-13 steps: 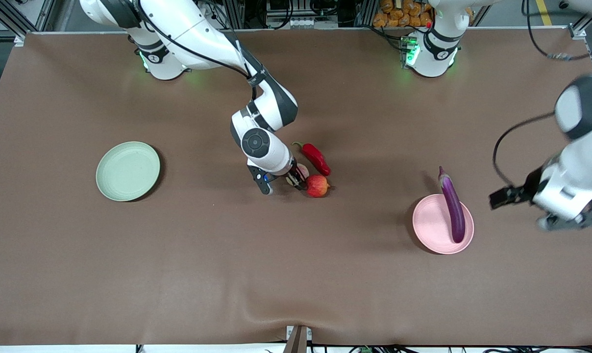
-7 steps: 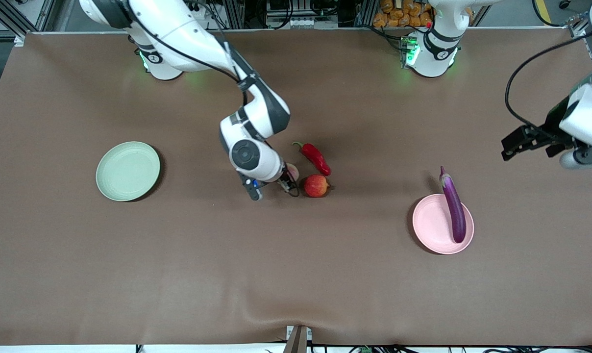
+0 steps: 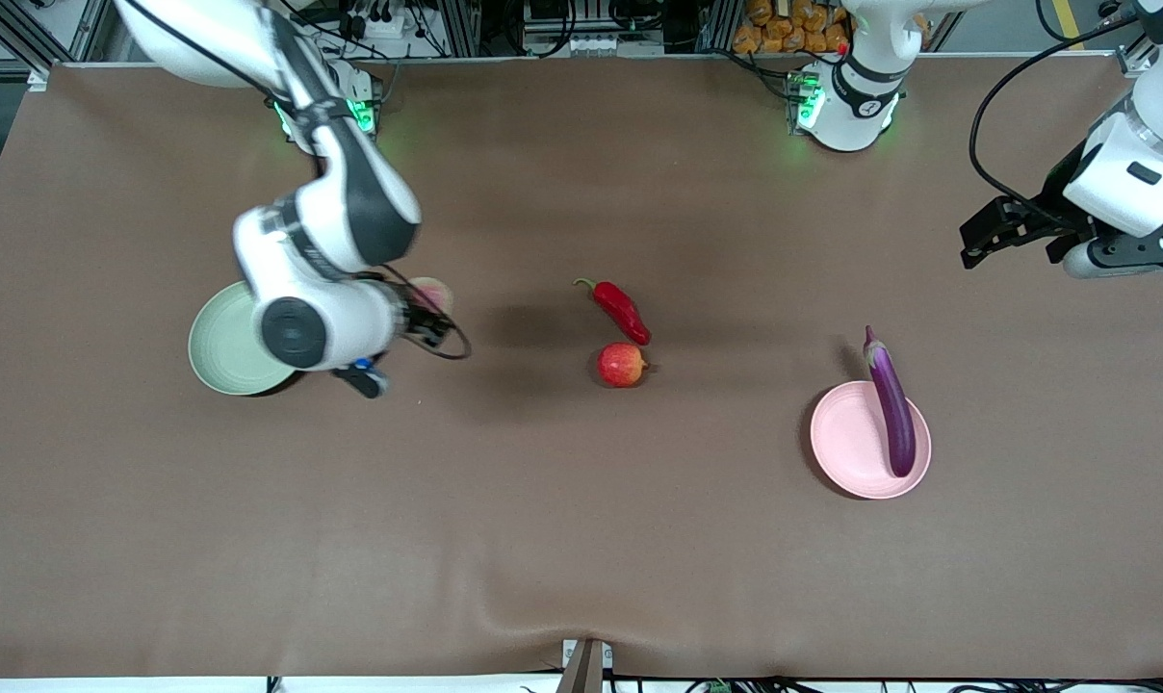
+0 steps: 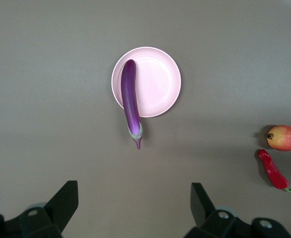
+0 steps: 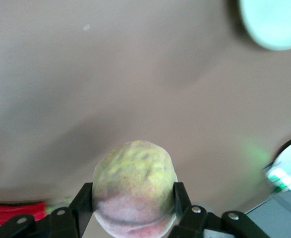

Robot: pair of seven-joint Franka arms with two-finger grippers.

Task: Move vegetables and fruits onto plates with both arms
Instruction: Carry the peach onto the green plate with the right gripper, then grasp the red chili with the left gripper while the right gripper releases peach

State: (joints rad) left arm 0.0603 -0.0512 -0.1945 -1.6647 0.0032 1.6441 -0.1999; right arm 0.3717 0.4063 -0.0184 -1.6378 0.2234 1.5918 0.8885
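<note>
Wide brown tabletop (image 3: 581,539). Round matte pale green plate (image 3: 218,348) at right arm's end; matching pale pink plate (image 3: 856,445) bearing long glossy purple eggplant (image 3: 890,402), stem overhanging rim. Right tool (image 5: 133,210) over tabletop beside green plate, pinching fuzzy pale-green, pink-blushed peach (image 5: 135,191). Left tool (image 4: 133,206) spread, waiting. Small red apple (image 3: 622,366) touching red chili pepper (image 3: 622,310) mid-tabletop. Risk: round peach rolling off shallow plate if released off-centre.

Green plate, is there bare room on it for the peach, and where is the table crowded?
The green plate shows only bare surface, though the right arm covers part of it; the right tool holds the peach beside it. The pink plate keeps bare room beside the eggplant. Mid-table is crowded: chili pepper and apple nearly touch.
</note>
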